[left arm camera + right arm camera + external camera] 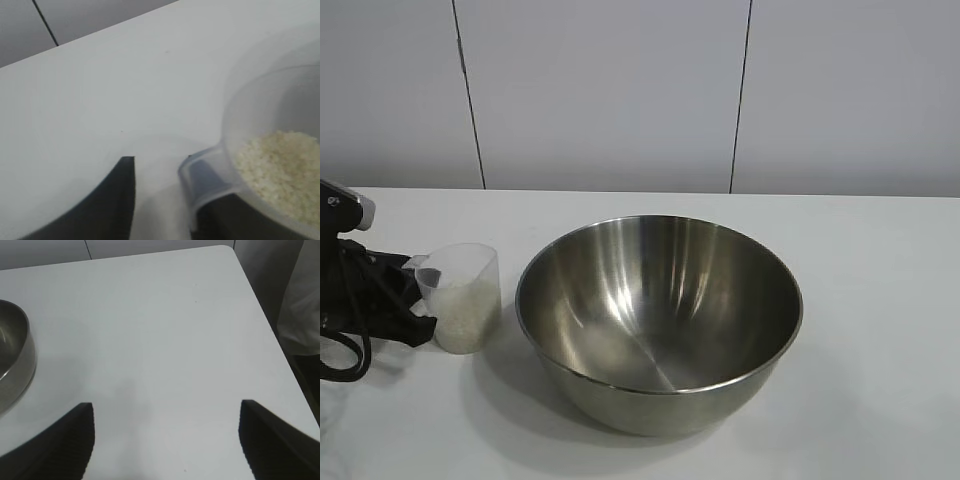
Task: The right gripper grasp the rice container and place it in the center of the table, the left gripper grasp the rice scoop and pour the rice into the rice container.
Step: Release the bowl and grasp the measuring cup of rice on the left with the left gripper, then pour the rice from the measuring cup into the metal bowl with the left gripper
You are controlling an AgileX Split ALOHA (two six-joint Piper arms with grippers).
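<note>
Stainless rice container (659, 320) sits upright on the white bench (880, 300), roughly mid-bench, nearer the front edge than the back; inside looks bare, no grains visible. Its rim also shows at the side of the right wrist view (15, 360).

Rice scoop (460, 297), clear plastic, stands upright just beside the container on its left-edge side, a narrow gap between them, not touching. Rice (463, 315) fills roughly the lower half; the left wrist view shows the white heap (280, 170) inside the cup (250, 165).

Left pincer (420, 300) comes in from the left edge of the bench, at the scoop's handle side. Exterior view has the black fingers right against the cup's loop handle (207, 175). Left wrist view shows one finger (112, 200) apart from the handle and the other dark under it, so that frame does not look fully clamped; best read is still partly open around the rice scoop at the handle. Scoop base looks to be on the bench or barely off it, can't tell which.

Right pincer (165, 440): released, fingers (60, 445) spread wide, nothing between them, hovering over bare bench near the right edge, well apart from the container. White cloth (300, 305) hangs beyond that edge.
</note>
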